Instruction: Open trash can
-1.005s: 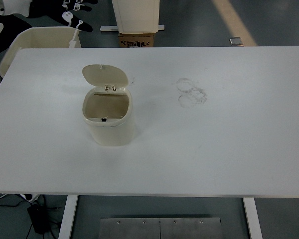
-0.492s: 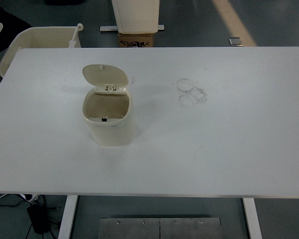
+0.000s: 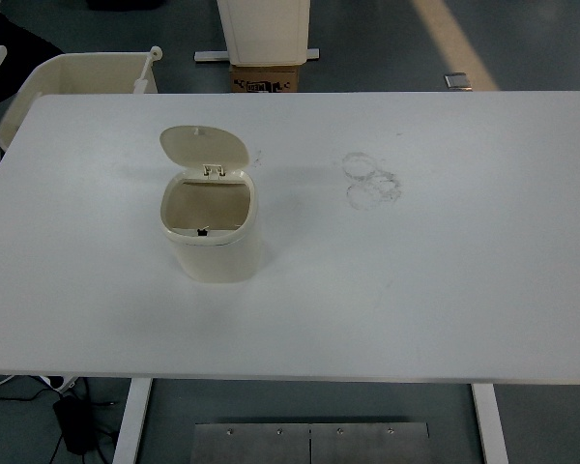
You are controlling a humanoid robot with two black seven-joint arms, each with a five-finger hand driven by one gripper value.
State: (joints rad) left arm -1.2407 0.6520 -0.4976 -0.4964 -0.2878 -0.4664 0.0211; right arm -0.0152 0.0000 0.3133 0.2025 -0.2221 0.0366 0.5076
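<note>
White table [image 3: 445, 290]; trash can [image 3: 211, 232] w/ lid [image 3: 203, 147] already up. Light, stiff plastic; hold by body. Neither hand in view, state unknown.

You are looking down on a white table [image 3: 416, 290] with a cream trash can [image 3: 213, 237] standing left of its middle. Its lid [image 3: 204, 145] is swung up and back on the far hinge, leaving the mouth open. Faint ring marks [image 3: 372, 179] lie well to the can's right. Beyond the far left corner you see a cream bin [image 3: 72, 72]
</note>
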